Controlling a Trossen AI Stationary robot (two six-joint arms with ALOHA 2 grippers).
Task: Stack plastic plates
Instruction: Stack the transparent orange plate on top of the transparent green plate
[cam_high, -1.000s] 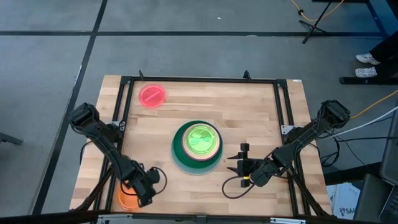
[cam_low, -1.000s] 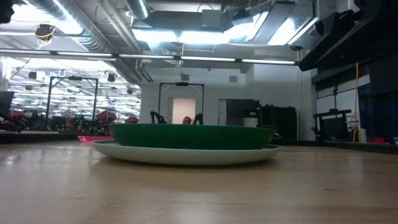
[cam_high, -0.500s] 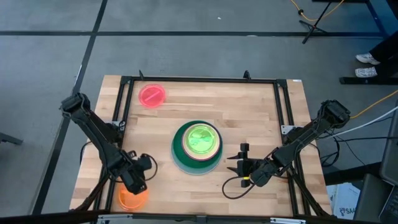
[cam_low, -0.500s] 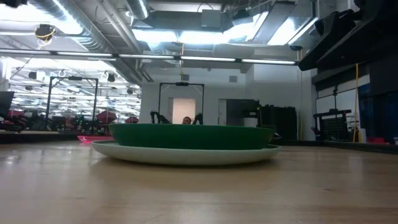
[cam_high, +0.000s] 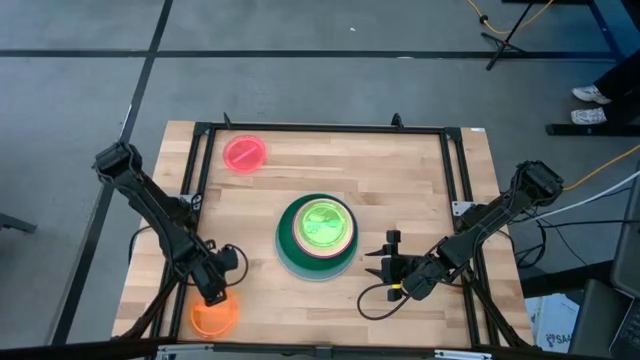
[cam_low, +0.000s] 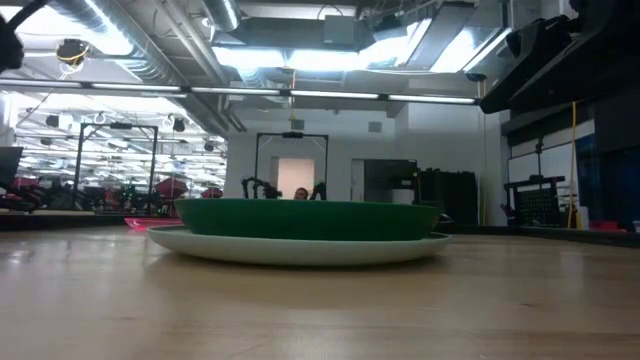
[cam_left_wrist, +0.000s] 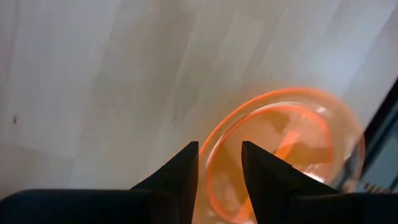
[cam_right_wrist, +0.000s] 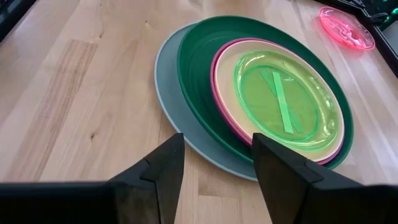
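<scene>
Orange plate is sitting flat at the lower left of the high view, right by the table's front edge, and my left gripper hangs just above its upper rim with the fingers a little apart, nothing pinched between them. From my left wrist cam the two dark fingers frame the near edge of that plate, slim gap showing. My right gripper is parked lower right of centre, fingers partly open and empty, pointing at the stack. That stack sits mid-frame: light blue plate on the bottom, dark green plate on it, then the magenta plate, peach plate and a lime green plate on top. Low view only shows me the green one resting on the pale one. Farthest out, the pink-red plate lies alone in the upper left on the wooden table, well apart from everything.
</scene>
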